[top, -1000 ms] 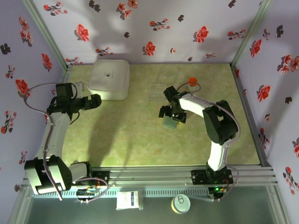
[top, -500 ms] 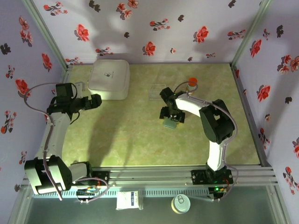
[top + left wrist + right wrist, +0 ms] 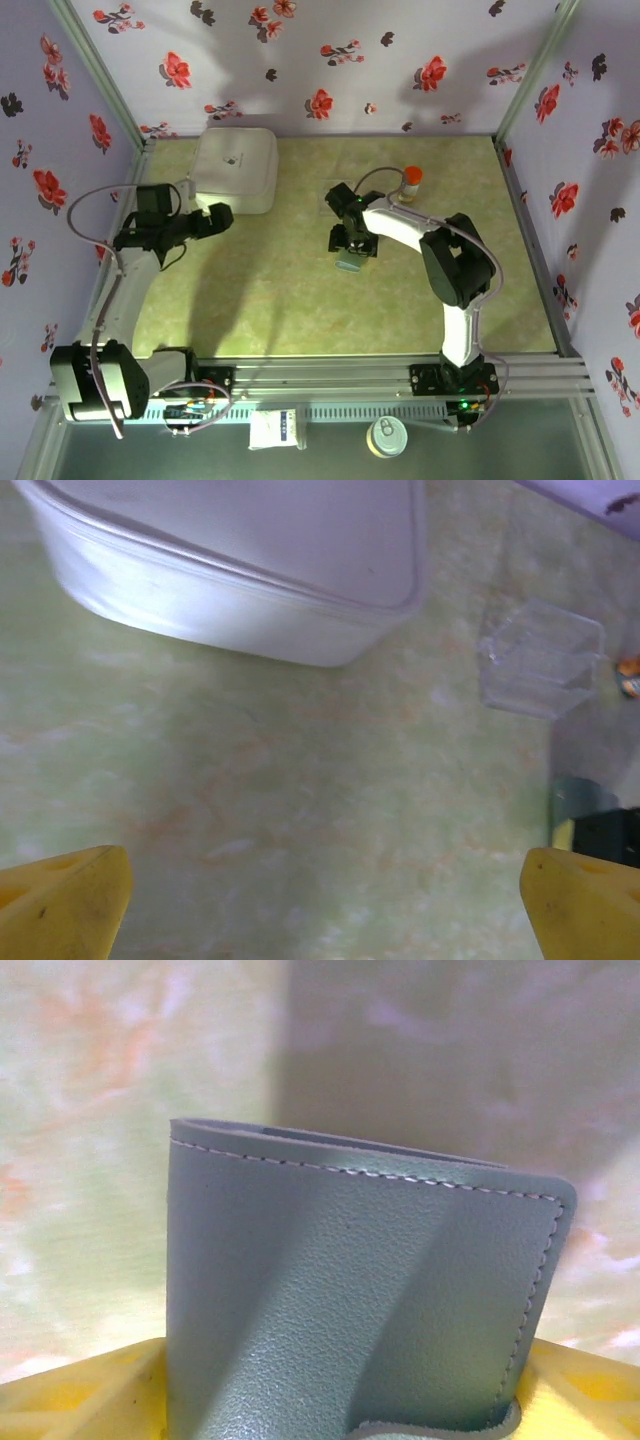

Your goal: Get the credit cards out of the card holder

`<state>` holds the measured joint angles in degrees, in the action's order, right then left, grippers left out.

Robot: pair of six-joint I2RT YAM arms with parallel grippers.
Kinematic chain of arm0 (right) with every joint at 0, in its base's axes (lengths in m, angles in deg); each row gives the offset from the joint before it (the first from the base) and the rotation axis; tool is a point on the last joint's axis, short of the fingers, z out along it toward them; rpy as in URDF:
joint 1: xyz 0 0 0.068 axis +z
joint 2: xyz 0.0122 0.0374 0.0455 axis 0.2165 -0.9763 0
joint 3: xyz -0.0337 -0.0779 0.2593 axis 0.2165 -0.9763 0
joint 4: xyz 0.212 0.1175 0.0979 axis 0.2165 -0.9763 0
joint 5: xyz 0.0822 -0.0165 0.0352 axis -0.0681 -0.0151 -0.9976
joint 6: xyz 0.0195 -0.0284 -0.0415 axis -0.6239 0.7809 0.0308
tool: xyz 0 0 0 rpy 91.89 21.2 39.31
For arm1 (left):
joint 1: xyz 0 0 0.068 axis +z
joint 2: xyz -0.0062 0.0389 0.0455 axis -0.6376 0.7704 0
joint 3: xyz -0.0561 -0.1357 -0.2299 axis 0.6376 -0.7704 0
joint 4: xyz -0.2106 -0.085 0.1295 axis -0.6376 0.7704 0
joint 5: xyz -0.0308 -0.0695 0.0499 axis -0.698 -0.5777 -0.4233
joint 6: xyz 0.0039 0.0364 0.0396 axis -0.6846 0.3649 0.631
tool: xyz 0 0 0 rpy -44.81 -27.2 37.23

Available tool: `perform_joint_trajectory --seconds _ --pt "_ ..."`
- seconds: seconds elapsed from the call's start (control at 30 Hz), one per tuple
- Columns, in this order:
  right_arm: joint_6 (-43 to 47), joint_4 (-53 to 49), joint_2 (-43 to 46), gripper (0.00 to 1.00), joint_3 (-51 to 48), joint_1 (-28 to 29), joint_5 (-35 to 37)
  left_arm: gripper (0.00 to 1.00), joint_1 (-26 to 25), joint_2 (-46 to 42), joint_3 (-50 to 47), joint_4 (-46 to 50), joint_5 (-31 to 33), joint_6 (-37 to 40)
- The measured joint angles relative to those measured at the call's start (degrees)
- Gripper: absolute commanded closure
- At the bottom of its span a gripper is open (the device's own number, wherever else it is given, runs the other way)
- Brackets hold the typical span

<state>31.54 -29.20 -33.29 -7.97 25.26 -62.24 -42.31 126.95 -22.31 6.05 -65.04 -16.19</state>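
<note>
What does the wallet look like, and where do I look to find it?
Start at the big white box at the back left of the table, then look right to the right gripper near the middle. The wallet stands between its yellow fingers. It is grey-blue with pale stitching, unlike the clear box and the orange-capped bottle behind it.

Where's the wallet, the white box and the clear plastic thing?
card holder (image 3: 360,1290): right wrist view, front panel.
white box (image 3: 236,165): top view, lid.
clear plastic piece (image 3: 540,660): left wrist view, top face.
</note>
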Motion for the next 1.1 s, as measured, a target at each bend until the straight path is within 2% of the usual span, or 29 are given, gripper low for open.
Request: perform_joint_trajectory --seconds 0.13,0.53,0.77,1.1 --pt "0.9 -0.02 -3.04 0.25 3.58 2.6 -1.33 0.02 -5.49 2.14 -2.32 -2.36 -0.44 -5.4" --pt "3.54 -0.22 -5.88 0.24 6.56 7.69 -4.2 0.11 -16.17 13.22 -8.46 -14.93 -0.63 -19.19" --pt "5.01 0.24 -5.84 0.11 5.29 8.04 -5.03 0.15 -19.85 18.84 -8.5 -21.33 -1.4 -24.28" --pt "4.9 0.46 1.49 0.13 0.48 8.04 -4.57 0.23 -22.58 23.76 -8.26 -25.07 -2.14 -27.65"
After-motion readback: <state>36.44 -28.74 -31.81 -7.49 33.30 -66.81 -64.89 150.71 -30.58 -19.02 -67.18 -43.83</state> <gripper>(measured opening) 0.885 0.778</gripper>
